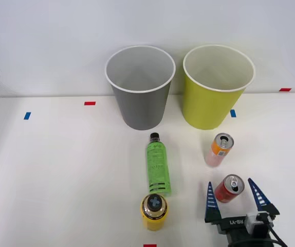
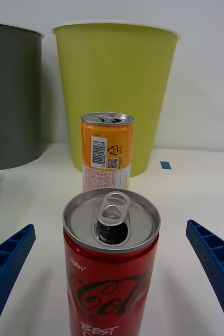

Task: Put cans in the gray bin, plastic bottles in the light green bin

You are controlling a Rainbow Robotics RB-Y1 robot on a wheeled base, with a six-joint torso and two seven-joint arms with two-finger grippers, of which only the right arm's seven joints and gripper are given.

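My right gripper [image 1: 234,194] stands wide open, fingers flanking the red can [image 1: 228,188] at near right without touching. It's opened, so I judge it light, thin-walled and slick; I'd grip mid-body, gently. Farther off stands the orange can [image 2: 106,152], then the yellow-green bin [image 1: 140,87].

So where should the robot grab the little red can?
Probably around the round middle of the red can, coming in level from the robot's side. It stands upright, and the open right gripper already has a blue finger on each side, not touching. The orange can stands behind, out of the way.
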